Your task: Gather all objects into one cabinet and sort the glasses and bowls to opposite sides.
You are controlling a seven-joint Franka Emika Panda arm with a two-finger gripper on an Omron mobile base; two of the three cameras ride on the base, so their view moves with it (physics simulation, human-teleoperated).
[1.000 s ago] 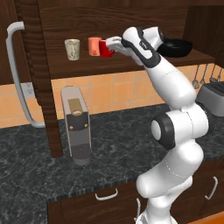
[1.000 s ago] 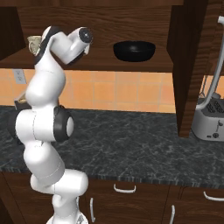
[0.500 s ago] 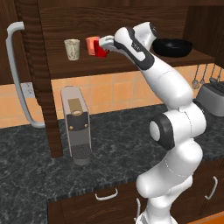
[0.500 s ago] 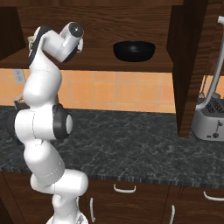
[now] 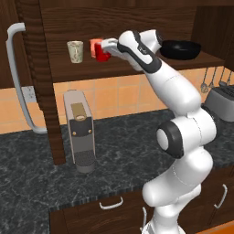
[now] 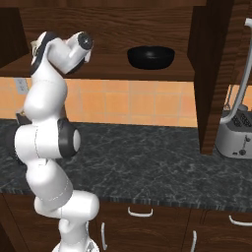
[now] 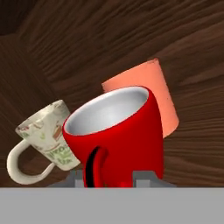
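In the left base view, the white arm rises from the lower right of the frame, bends at a dark elbow joint and reaches up and left into the open cabinet (image 5: 45,82), where its gripper (image 5: 104,47) sits at the glossy red mug (image 5: 101,54) near the upper centre. On the same shelf, the cream patterned tumbler (image 5: 75,51) stands upright just left of the mug, the salmon-orange cup (image 5: 94,45) shows partly behind it, and the wide black bowl (image 5: 181,49) rests well apart at the upper right. The cabinet's door, with its long pale grey bar handle (image 5: 20,77), stands swung open at the left edge, above a coffee machine (image 5: 80,130) on the dark stone counter (image 5: 36,178). In the right base view, the arm climbs from the lower left and folds toward the upper left corner, while the bowl (image 6: 150,56) sits on the shelf at top centre; a toaster (image 6: 235,138) stands at the right edge. In the hand view, the mug (image 7: 116,138) fills the middle, handle toward the camera, tumbler (image 7: 46,138) at lower left and cup (image 7: 153,94) at upper right behind it; the jaws appear apart, either side of the mug's handle, though the fingertips are largely hidden.
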